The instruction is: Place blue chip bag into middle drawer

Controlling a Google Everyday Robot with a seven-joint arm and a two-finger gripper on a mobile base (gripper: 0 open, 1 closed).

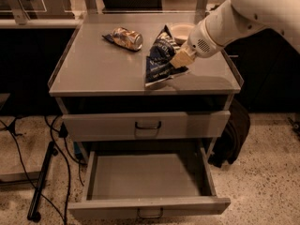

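Observation:
The blue chip bag is dark blue foil with white lettering. It hangs tilted just above the right part of the cabinet top. My gripper comes in from the upper right and is shut on the bag's right side. The middle drawer is pulled out below, with a flat grey floor and nothing in it. Its small loop handle is on the front edge. The bag is well above and behind the drawer's opening.
A gold-brown snack packet lies at the back left of the cabinet top. A white bowl sits at the back right, behind the bag. The top drawer is closed. A black stand and cables are on the floor at left.

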